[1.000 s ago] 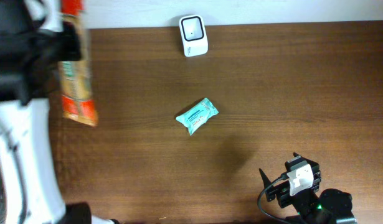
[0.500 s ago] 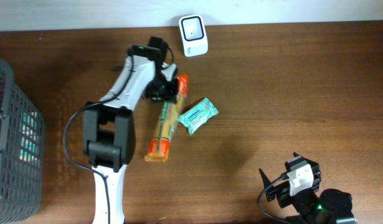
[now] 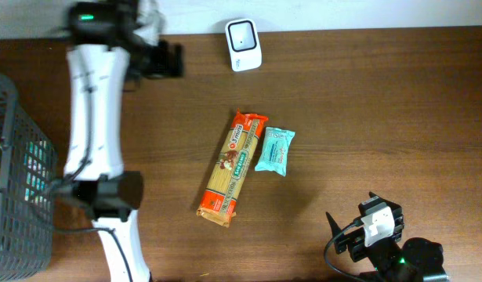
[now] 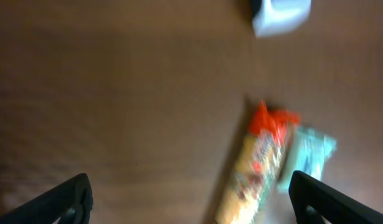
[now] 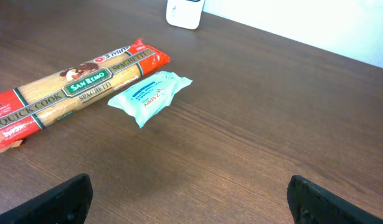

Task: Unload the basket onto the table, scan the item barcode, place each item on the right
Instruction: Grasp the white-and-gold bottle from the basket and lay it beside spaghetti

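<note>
Evenly, softly lit from above; faint shadows only, hugging the spaghetti pack and the teal packet. Sharp overhead and in the right wrist view, with print legible. Heavily smeared by motion in the left wrist view, lettering unreadable. Mild sheen toward the far edge of the table.

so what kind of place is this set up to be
Probably a mock shop checkout: a small white scanner on the brown wooden table, a grey wire basket at its edge, and an orange spaghetti packet.

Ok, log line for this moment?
left claw open, empty | right claw open, empty | long orange-and-yellow plastic spaghetti packet lying beside small teal plastic pouch
</note>
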Motion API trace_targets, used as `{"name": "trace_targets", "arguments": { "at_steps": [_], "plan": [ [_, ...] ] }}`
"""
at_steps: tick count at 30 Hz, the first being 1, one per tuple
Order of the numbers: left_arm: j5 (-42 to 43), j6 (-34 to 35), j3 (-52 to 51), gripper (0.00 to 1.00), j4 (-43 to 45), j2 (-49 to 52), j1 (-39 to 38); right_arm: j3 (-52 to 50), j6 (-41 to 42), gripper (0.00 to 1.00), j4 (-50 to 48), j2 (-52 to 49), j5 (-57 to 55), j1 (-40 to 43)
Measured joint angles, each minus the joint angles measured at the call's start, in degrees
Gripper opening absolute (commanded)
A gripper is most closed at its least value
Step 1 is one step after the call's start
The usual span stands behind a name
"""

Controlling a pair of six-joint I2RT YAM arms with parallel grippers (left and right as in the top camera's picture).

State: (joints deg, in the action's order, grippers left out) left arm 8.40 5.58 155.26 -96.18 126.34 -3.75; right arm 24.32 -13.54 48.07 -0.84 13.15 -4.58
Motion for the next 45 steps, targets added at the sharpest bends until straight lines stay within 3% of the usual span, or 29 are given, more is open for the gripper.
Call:
{"name": "trace_targets", "arguments": {
  "at_steps": [3, 8, 17, 20, 27, 33, 45],
  "plan": [
    [-2.1, 0.0, 6.6, 0.99, -0.1, -8.0, 13.2, 0.0, 0.0, 0.99, 0.0, 0.0, 0.0, 0.0],
    [-3.6, 0.0, 6.7, 0.99, -0.4, -12.2, 32.9, 0.0, 0.0, 0.99, 0.0, 0.0, 0.0, 0.0],
    [-9.1, 0.0, -5.4, 0.99, 0.5, -12.2, 50.5, 0.0, 0.0, 0.99, 0.0, 0.0, 0.0, 0.0],
    [-10.0, -0.1, -14.6, 1.00, 7.2, -12.2, 55.2, 0.0, 0.0, 0.99, 0.0, 0.0, 0.0, 0.0],
    [-10.8, -7.1, -42.6, 0.92, 26.3, -11.8, 57.7, 0.0, 0.0, 0.99, 0.0, 0.0, 0.0, 0.0],
    [-11.0, -21.1, -60.2, 0.89, 42.0, -11.5, 57.7, 0.0, 0.0, 0.99, 0.0, 0.0, 0.0, 0.0],
    [-11.9, -30.5, -70.8, 0.95, 57.5, -11.5, 58.0, 0.0, 0.0, 0.99, 0.0, 0.0, 0.0, 0.0]
  ]
}}
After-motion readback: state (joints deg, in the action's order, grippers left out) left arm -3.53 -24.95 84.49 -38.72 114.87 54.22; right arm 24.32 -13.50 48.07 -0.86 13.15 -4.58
